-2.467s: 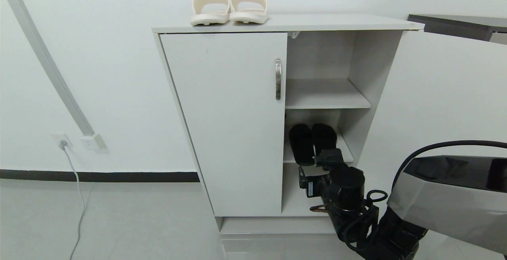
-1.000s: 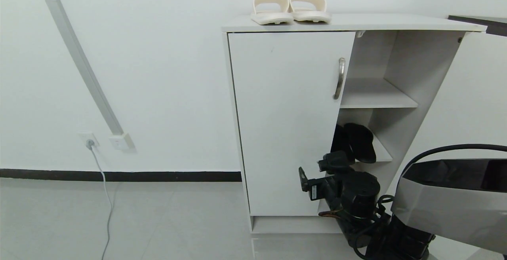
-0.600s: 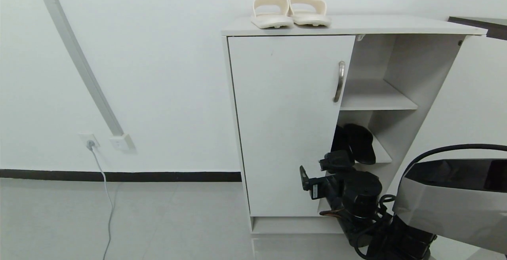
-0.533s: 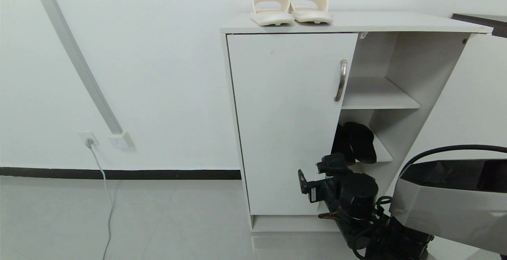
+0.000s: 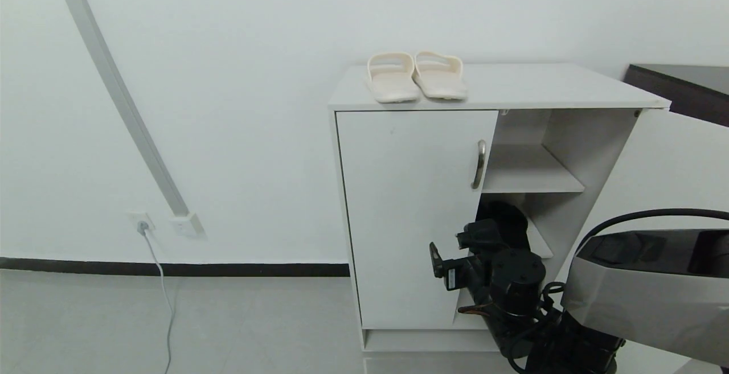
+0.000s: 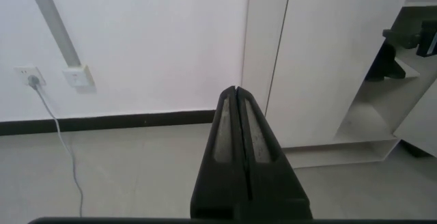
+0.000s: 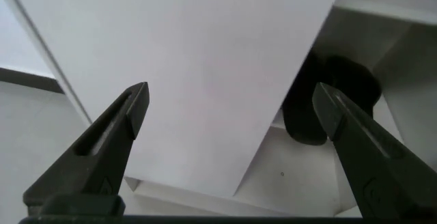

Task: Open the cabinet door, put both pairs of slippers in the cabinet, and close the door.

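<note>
My right end effector (image 5: 455,243) gapes empty beside the flat black slippers (image 5: 507,220) on the middle shelf of the white cabinet (image 5: 410,220), my left end effector (image 6: 237,94) is closed on nothing, so I should reach high and pinch the cream open-toed slippers (image 5: 416,75) on its top together by their straps.

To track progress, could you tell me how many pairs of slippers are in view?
2: the beige pair sits on the cabinet top; the black pair lies inside, partly hidden by the closed door.
</note>
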Robot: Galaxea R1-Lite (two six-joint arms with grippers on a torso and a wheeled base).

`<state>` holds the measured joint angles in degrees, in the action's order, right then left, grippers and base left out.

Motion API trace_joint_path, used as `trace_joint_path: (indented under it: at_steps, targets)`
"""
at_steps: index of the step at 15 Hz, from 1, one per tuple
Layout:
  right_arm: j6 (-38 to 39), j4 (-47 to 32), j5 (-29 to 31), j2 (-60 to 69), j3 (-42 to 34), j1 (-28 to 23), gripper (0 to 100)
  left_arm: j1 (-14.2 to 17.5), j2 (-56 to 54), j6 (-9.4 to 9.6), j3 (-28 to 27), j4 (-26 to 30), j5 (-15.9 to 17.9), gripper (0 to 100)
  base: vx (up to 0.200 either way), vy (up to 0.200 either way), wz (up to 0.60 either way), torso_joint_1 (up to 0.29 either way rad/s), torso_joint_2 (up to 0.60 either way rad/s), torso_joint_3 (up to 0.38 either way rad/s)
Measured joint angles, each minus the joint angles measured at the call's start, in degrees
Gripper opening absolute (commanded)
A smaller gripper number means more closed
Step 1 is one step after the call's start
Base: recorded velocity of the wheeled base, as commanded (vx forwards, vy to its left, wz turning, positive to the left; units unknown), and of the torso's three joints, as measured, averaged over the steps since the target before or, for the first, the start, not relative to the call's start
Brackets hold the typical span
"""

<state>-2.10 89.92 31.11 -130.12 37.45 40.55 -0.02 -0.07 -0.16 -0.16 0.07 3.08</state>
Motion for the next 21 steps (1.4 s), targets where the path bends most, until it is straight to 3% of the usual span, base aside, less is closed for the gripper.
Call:
trace_joint_path:
  at_steps: [9, 21]
  targets:
    - [-0.37, 0.02, 0.0, -0.37, 0.04, 0.02, 100, 0.0, 0.0, 0.0, -0.02, 0.04, 0.0, 0, 0.0, 0.0, 0.0, 0.167, -0.49, -0.321]
    - [-0.35, 0.02, 0.0, -0.39, 0.0, 0.02, 100, 0.02, 0.0, 0.0, -0.02, 0.02, 0.0, 0, 0.0, 0.0, 0.0, 0.237, -0.56, -0.325]
